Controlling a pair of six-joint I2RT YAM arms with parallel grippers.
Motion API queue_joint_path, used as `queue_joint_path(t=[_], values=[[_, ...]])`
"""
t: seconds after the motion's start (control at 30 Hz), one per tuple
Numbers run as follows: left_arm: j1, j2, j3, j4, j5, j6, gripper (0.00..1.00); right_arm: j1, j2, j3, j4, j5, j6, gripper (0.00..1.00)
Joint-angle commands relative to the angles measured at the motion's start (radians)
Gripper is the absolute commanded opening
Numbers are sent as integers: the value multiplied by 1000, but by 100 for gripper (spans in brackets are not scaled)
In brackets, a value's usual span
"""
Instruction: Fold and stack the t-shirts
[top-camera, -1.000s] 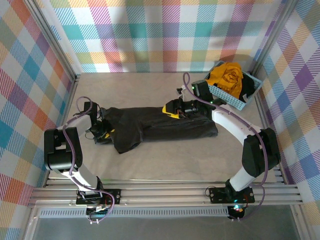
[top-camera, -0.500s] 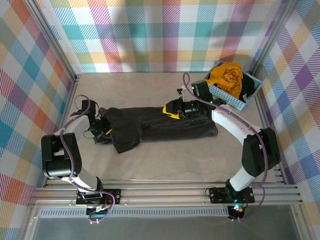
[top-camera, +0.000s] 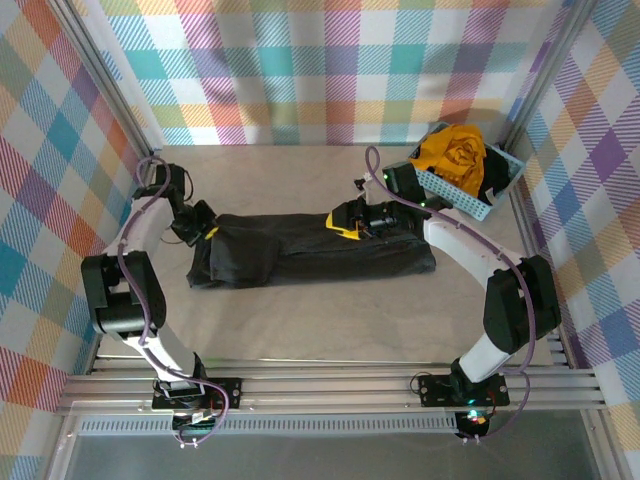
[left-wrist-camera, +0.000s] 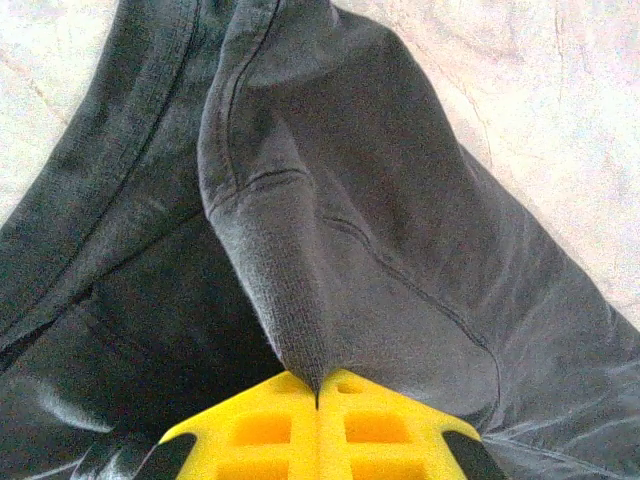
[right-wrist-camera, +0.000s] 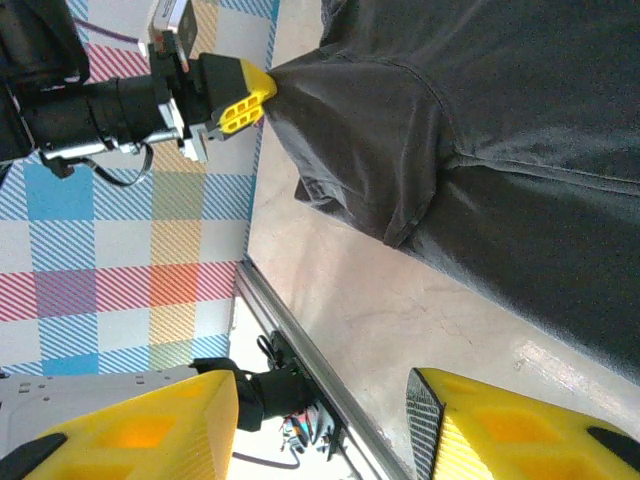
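1. Pinching a hemmed fold of the charcoal t-shirt (left-wrist-camera: 380, 250), the left hand (left-wrist-camera: 318, 388) is clamped tight on the cloth at the shirt's left end.
2. The shirt lies stretched out sideways across the middle of the bench (top-camera: 300, 325).
3. The right hand (top-camera: 345, 222) hangs over the shirt's far edge, fingers partway apart, nothing between them.
4. The mustard-yellow t-shirt (top-camera: 455, 152) is bunched up in the light blue basket (top-camera: 488, 207), far right corner.

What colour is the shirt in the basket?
Mustard yellow. The t-shirt shows best in the top external view, crumpled in the light blue basket.
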Motion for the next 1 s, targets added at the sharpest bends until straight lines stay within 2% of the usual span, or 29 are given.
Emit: queue_joint_path(t=[0.0,0.2,0.37,0.5,0.57,0.63,0.73,0.77,0.9,0.97], values=[[10,62,48,-66,-33,28,0,-2,-7,9,-1,2,-19,49],[9,119,64,-30,-134,78,1,-3,-26,-17,-10,18,-22,49],[4,149,65,-31,-259,114,30,-10,-45,-46,-20,55,-29,47],[-54,8,22,-23,-428,89,37,-36,-55,-52,-37,75,-32,45],[-98,-71,-21,-27,-478,46,39,-57,-54,-51,-60,102,-43,44],[-129,-138,-91,-18,-440,-40,37,-89,-43,-45,-109,147,-55,41],[-173,-196,-203,32,-335,-178,25,-154,-13,-38,-174,198,-71,36],[-188,-202,-225,51,-306,-215,24,-176,1,-33,-196,218,-77,35],[-260,-174,-266,127,-215,-391,24,-260,99,38,-313,317,-151,32],[-298,-140,-254,152,-208,-459,26,-282,173,115,-391,378,-203,29]])
